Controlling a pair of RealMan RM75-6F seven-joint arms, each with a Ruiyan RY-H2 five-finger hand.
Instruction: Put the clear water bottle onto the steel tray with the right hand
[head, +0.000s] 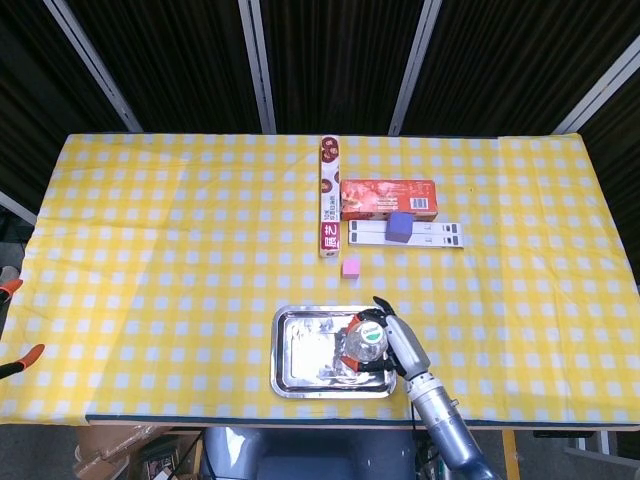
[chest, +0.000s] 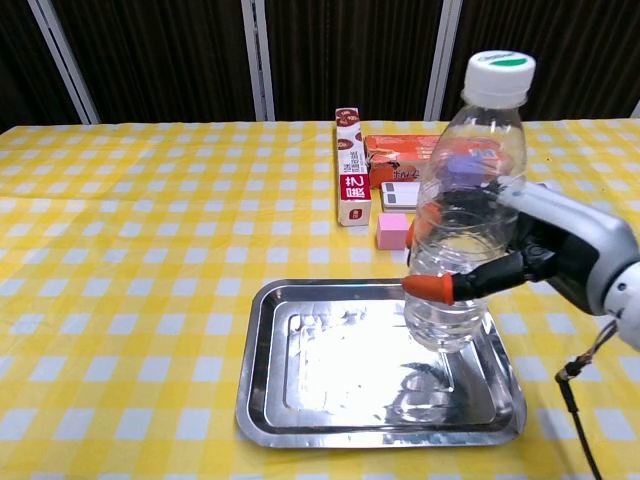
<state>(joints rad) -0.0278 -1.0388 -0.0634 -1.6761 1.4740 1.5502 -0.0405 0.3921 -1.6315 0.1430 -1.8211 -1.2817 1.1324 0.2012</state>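
Behind steel tray (chest: 262, 400), pink cube (chest: 392, 231), purple cube (head: 399, 227)

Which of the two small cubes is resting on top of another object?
The purple cube: it sits on the flat white strip, while the pink cube lies directly on the tablecloth.

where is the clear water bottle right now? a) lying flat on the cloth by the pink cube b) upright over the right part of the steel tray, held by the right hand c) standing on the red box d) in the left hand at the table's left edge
b: the clear water bottle stands upright in the right hand over the right part of the steel tray; whether its base touches the tray cannot be told.
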